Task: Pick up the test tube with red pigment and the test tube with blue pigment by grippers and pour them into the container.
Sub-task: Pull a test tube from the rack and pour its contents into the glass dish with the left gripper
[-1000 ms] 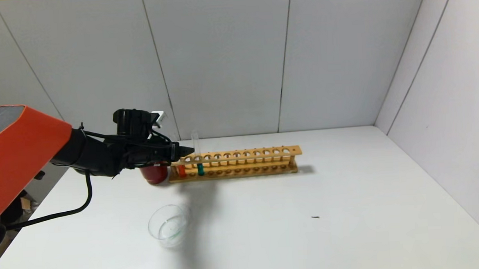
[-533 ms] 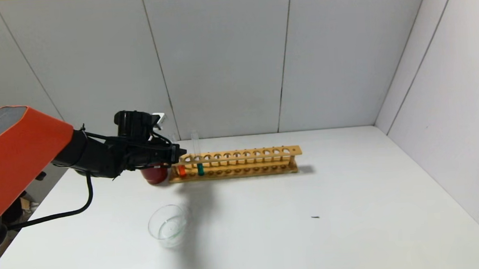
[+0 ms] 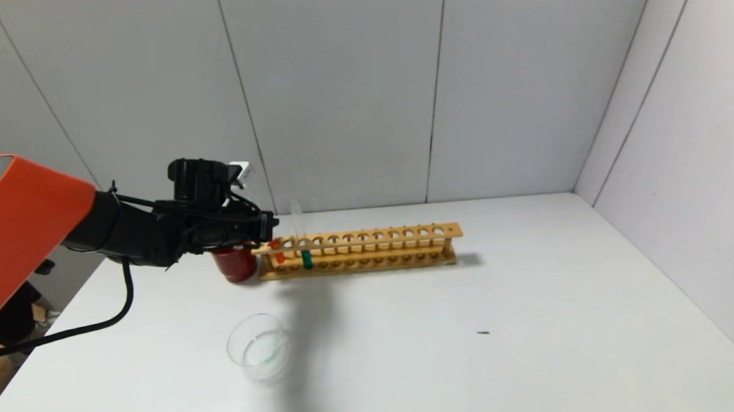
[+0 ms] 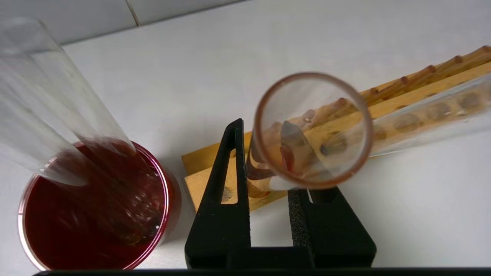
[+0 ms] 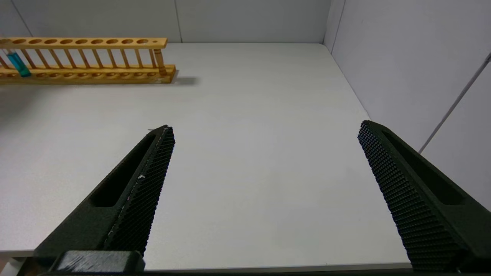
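Note:
My left gripper is at the left end of the wooden rack and is shut on the test tube with red pigment. The tube is tilted, and its orange-red end is raised to about the rack's top rail. In the left wrist view the black fingers clasp this tube below its open mouth. The test tube with blue pigment stands upright in the rack, next to the first hole. The clear glass container sits on the table nearer to me. My right gripper is open and empty, high over the table at the right.
A dark red cup stands against the rack's left end, just under my left wrist; it also shows in the left wrist view with a clear tube leaning in it. A small dark speck lies on the white table.
My left gripper has risen a little. The red tube's orange-red end has come up from the rack's base and tilted. The blue tube has not moved.

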### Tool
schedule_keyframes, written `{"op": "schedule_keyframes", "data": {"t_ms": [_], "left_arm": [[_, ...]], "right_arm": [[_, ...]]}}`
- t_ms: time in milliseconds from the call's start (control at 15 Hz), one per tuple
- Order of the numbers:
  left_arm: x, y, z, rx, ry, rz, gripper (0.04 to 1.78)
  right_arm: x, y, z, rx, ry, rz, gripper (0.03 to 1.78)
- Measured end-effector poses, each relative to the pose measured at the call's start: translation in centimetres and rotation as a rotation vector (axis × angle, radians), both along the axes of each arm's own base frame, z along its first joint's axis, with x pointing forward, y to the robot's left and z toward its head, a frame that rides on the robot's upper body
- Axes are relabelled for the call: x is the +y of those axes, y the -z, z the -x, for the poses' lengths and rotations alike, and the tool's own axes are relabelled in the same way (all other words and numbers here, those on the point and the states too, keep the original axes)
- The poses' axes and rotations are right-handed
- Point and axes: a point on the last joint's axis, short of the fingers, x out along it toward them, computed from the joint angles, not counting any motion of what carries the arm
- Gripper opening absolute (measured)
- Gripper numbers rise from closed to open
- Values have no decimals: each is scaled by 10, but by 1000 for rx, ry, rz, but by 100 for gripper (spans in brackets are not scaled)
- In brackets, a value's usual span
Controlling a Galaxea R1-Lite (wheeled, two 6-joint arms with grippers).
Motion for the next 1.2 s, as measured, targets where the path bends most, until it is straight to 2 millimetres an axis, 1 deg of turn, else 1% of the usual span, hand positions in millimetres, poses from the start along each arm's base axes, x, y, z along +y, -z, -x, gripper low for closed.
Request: {"op": "schedule_keyframes", "data": {"t_ms": [133,333,533,667,800,933,1000,1067,1200], "left_arm": [[1,-18,5,-25,1,2,33],[3,-54,20,-76,13,-8,33],[8,-90,43,-149,35,-53,33],[13,-108,65,-203,51,-91,33],[24,-112,91,-241,78,-193,33],[37,-107,115,-265,112,-334,33],[43,-101,125,-270,134,-409,33],[48,-95,132,-273,151,-473,33],[63,-88,140,-306,182,-620,33]], "right_arm": [[0,0,0,0,0,0,175],[0,0,0,0,0,0,175],[0,0,0,0,0,0,175],[0,0,0,0,0,0,175],[0,0,0,0,0,0,175],[0,0,0,0,0,0,175],[0,0,0,0,0,0,175],[0,0,0,0,0,0,175],[0,0,0,0,0,0,175]]}}
